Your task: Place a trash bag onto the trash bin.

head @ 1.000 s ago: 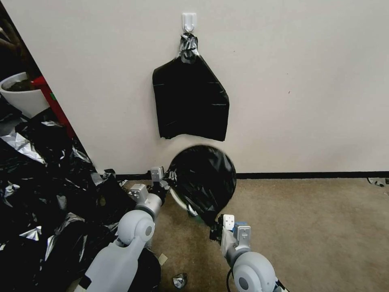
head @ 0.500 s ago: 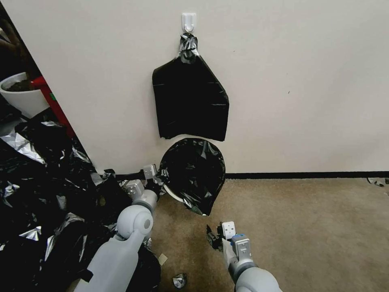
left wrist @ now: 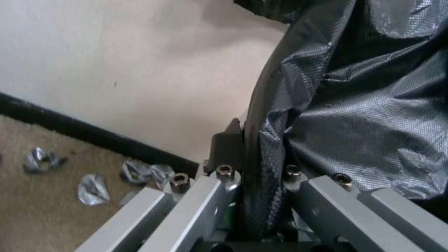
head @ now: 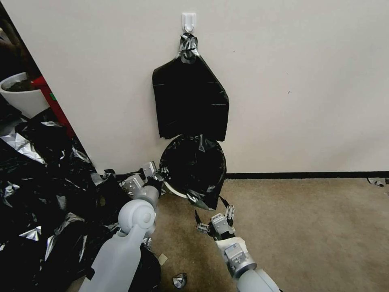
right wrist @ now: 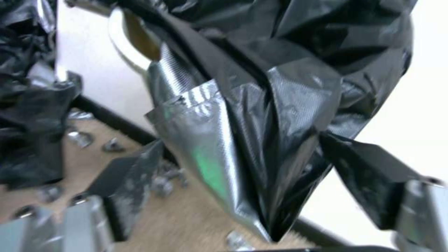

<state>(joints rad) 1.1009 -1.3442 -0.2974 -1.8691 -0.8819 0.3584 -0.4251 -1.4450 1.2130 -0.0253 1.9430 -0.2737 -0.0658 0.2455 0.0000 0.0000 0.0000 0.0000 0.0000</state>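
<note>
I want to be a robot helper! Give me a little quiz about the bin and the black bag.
1. True or false: the right claw is shut on the trash bag.
2. What does the left claw pinch? A) the rim of the trash bin, with bag film over it; B) the carpet; C) a plant pot.
3. Fill in: the black bundle hangs from a white ____ on the wall.
Key: 1 false, it is open below the bag. 2 A. 3 hook.
</note>
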